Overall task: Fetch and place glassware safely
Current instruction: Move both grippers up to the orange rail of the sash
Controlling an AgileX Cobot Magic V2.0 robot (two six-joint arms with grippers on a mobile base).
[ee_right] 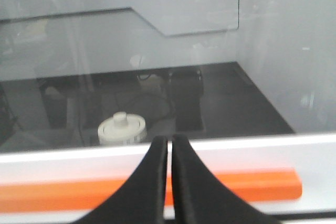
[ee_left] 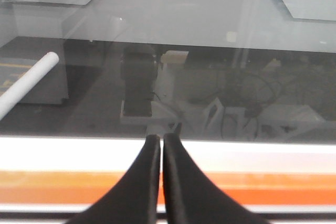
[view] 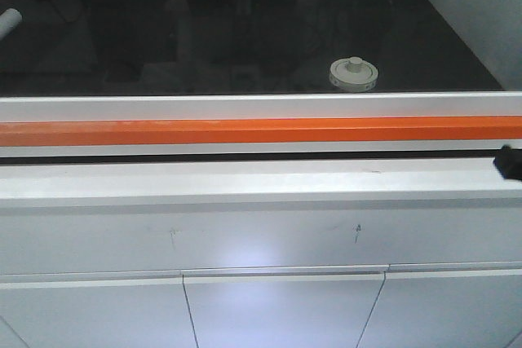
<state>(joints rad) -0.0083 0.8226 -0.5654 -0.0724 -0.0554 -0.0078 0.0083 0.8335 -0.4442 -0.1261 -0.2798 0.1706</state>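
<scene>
1. black fingers of the right gripper (ee_right: 169, 141) are sitting closest to the lens, pressed together with only a hairline slit between them and gripping nothing.
2. left gripper (ee_left: 161, 140) is showing the same: pincer narrow, tips almost touching, empty.
3. both are hovering on the near side of the orange rail (view: 261, 130) that is running across the front of the enclosure. reflections are suggesting a glass pane (ee_right: 79, 51) above it, so i'm judging the arms are waiting outside because the way in isn't open.
4. glassware (ee_right: 123, 132) is standing upright on the black work surface (view: 245, 38), just behind the rail, right of centre and a little left of the right gripper's line.
5. it's looking small and squat. a wide cream-white lid (view: 353, 72) with a central knob is topping it, tiny markings are dotting the rim, and the clear body is barely showing.
6. white cylinder (ee_left: 29, 82) is lying far left, well apart from the jar.
</scene>
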